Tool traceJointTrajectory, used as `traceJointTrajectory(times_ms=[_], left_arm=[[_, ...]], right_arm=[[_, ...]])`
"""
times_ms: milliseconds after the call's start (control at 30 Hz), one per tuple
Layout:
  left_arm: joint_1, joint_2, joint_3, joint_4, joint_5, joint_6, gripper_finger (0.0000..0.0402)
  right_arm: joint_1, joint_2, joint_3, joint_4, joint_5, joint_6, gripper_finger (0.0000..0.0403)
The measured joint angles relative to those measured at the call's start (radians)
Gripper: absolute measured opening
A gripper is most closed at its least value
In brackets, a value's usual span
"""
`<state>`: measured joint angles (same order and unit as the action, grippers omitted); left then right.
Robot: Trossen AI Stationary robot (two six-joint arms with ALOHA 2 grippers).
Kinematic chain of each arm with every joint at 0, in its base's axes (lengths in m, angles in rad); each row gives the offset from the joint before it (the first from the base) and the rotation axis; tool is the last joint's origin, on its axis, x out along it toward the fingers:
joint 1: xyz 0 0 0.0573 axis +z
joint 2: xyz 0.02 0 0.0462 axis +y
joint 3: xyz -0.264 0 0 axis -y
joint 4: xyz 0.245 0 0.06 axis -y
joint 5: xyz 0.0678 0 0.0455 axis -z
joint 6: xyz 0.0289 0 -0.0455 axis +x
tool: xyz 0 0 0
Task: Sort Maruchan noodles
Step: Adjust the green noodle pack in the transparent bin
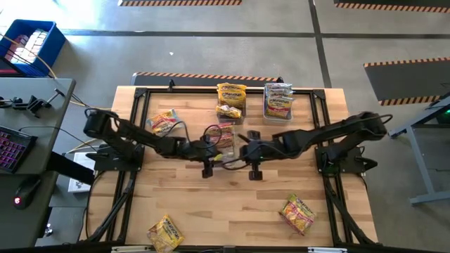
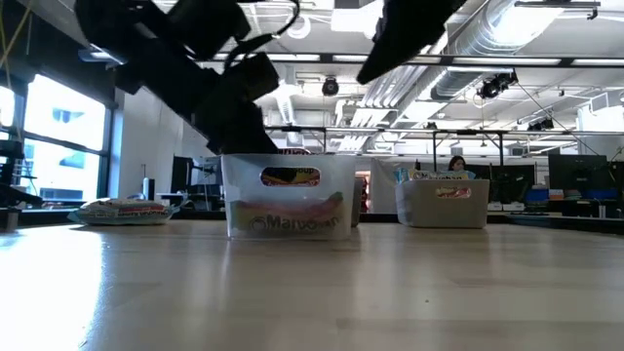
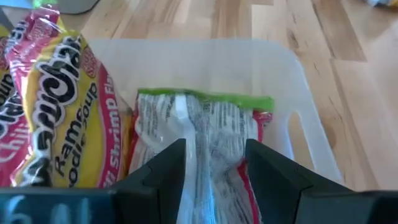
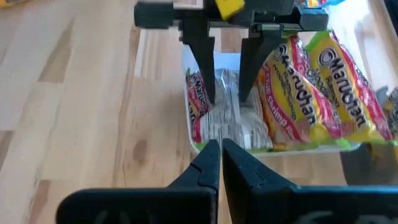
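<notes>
A: Where does the sorting stand?

B: Partway, I'd judge. Take the middle bin (image 1: 223, 135) as the landmark. It already holds at least two packets: a yellow and pink one (image 3: 59, 106) stands on edge in it, and a pink one with a green edge (image 3: 199, 137) lies beside that, printed back showing.

A: And the arms?

B: The left gripper (image 3: 214, 165) hangs right over that pink packet, its jaws parted to either side of the packet's middle seam. From the left wrist view they look spread rather than pinched, so I read it as not holding the packet, though I can't rule out a light touch. The right gripper (image 4: 221, 155) faces the same bin from the opposite side, jaws closed together on nothing.

A: What else is sorted?

B: A second bin (image 1: 278, 102), beyond the middle bin and to its right in the overhead view, holds several packets. A yellow stack (image 1: 231, 95) sits on the bench just behind the middle bin; I can't tell whether it has a bin of its own.

A: What's left?

B: Three loose packets on the bench: one (image 1: 164, 121) left of the middle bin, one (image 1: 165, 233) at the near left edge, one (image 1: 297, 213) near right, both well apart from it. Those likely need picking.
</notes>
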<state>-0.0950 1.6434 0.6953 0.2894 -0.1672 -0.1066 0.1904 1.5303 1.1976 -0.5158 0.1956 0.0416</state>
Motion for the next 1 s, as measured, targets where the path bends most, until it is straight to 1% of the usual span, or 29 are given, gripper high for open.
traceJointTrajectory(times_ms=[100,233,300,433,533,633,800,900,1000], left_arm=[[0.017,0.038,0.041,-0.04,0.009,-0.002,0.0159],[0.027,0.063,0.078,-0.075,0.015,-0.001,0.0154],[0.029,0.064,0.09,-0.108,0.013,0.01,0.0141],[0.03,0.066,0.1,-0.187,-0.009,0.041,0.0102],[0.03,0.068,0.098,-0.194,-0.011,0.033,0.0084],[0.03,0.053,0.105,-0.219,0.001,0.021,0.0087],[0.035,0.029,0.138,-0.268,0.004,0.041,0.0111],[0.044,0.051,0.143,-0.29,0.042,0.041,0.0118],[0.05,0.069,0.145,-0.294,0.058,0.048,0.0116]], right_arm=[[0.001,-0.032,-0.043,0.032,0.003,0.007,0.0],[0.001,-0.042,-0.053,0.038,0.006,0.012,0.0],[0.001,-0.042,-0.053,0.039,0.006,0.005,0.0],[0.001,-0.042,-0.053,0.049,0.006,-0.007,0.0],[0.001,-0.042,-0.053,0.057,0.006,-0.015,0.0],[0.001,-0.042,-0.053,0.058,0.005,-0.015,0.0],[0.001,-0.042,-0.053,0.06,0.005,-0.015,0.0001],[0.001,-0.042,-0.053,0.063,0.005,-0.016,0.0001],[0.001,-0.042,-0.053,0.065,0.004,-0.022,0.0001]])
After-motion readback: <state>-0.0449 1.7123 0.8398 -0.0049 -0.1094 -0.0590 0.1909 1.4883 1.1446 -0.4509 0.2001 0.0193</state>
